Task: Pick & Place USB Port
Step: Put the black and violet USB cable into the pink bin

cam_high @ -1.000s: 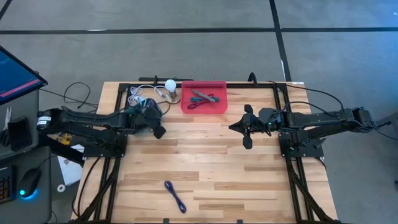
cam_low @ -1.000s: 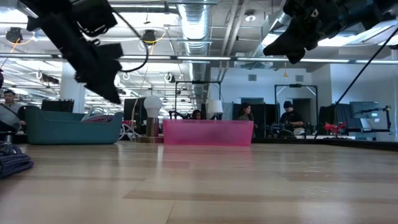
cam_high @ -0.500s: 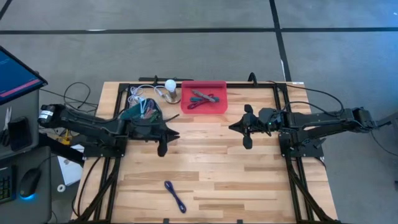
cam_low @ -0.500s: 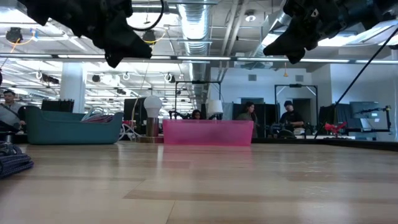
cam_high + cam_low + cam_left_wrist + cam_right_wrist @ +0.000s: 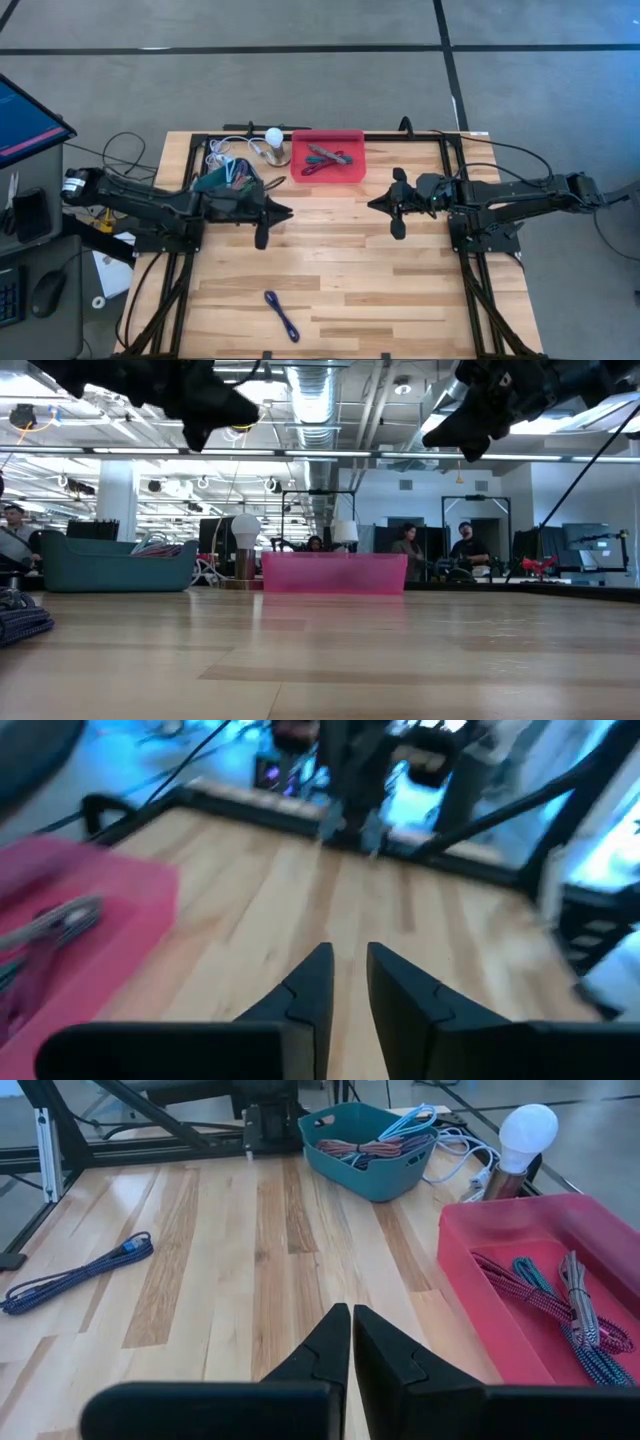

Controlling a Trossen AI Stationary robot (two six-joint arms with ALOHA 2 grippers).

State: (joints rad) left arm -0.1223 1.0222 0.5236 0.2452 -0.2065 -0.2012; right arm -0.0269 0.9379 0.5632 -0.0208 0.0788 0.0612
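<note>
The left gripper point(image 5: 347, 982) hangs above the table point(image 5: 400, 290), its fingers a narrow gap apart and empty, with the red tray point(image 5: 327, 170) of cables close ahead to one side. The blue cable point(image 5: 281, 314), well away from it near the front edge, looks light, limp and best pinched mid-coil. The right gripper point(image 5: 351, 1342), fingers pressed together and empty, waits opposite.
</note>
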